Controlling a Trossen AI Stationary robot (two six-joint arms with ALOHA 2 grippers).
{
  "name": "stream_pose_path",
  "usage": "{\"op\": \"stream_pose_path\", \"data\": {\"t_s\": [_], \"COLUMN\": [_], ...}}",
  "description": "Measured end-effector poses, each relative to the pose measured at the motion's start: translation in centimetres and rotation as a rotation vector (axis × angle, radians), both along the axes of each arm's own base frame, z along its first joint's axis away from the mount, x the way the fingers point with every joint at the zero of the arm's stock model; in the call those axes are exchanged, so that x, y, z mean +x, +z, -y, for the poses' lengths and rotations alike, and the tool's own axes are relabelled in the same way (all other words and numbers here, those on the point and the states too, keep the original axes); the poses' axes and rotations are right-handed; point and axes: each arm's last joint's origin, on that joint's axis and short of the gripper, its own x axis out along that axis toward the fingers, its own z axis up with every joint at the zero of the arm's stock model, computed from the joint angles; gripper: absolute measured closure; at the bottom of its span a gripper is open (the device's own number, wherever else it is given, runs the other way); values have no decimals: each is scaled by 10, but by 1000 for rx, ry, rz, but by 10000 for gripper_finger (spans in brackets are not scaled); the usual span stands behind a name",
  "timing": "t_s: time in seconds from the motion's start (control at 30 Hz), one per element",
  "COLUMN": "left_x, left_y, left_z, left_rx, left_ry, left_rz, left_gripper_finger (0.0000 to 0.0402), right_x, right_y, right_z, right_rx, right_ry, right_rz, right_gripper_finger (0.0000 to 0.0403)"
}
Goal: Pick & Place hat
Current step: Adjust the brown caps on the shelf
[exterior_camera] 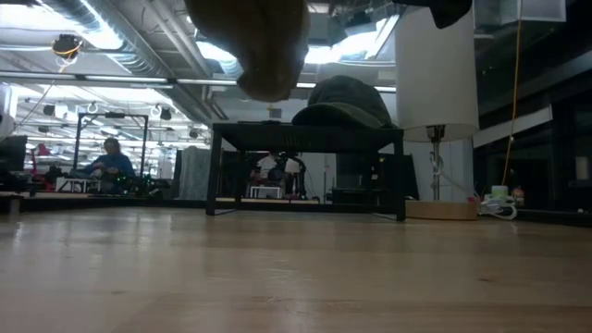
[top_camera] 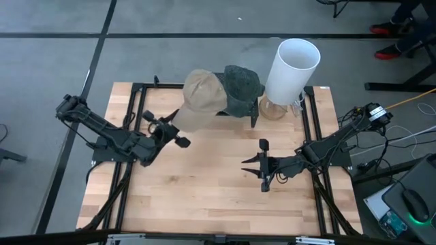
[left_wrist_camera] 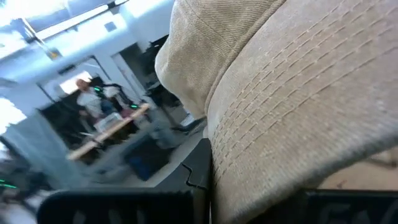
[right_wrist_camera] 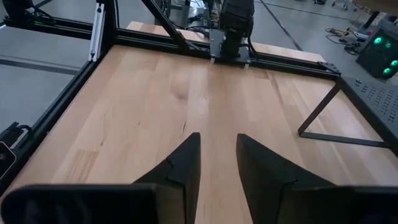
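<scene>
I had the left gripper (top_camera: 178, 136) clenched on the tan hat (top_camera: 202, 100), raised above the surface (top_camera: 211, 184); the right gripper (top_camera: 262, 165) waited, released.

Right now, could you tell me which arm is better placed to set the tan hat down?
Left, most likely. The left gripper is shut on the tan hat, holding it raised beside the dark hat on the black stand. The right gripper waits mid-table, fingers apart and holding nothing.
</scene>
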Motion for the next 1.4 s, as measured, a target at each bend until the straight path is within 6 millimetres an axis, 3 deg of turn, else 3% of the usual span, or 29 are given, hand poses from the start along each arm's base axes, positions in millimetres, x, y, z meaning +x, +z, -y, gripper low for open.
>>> {"op": "stream_pose_path", "data": {"t_s": [0.27,0.53,0.7,0.87,1.13,1.4], "left_x": [22,40,33,11,-14,-24], "left_y": [-15,-24,8,28,39,83], "left_z": [-17,-46,-67,-80,-79,-65], "left_rx": [109,15,-213,-352,-504,-507], "left_ry": [105,-117,-231,-96,-60,-221], "left_rz": [-240,-176,-182,-329,-432,-332], "left_gripper_finger": [379,379,379,379,379,379], "right_x": [0,0,-1,-1,-1,-1], "right_y": [0,0,-2,-3,-3,-3], "right_z": [0,0,0,1,1,1], "right_rx": [1,0,-10,-13,-12,-10], "right_ry": [0,-1,-1,-1,-1,-2], "right_rz": [-1,-5,-21,-27,-26,-26], "right_gripper_finger": [299,299,299,299,299,299]}}
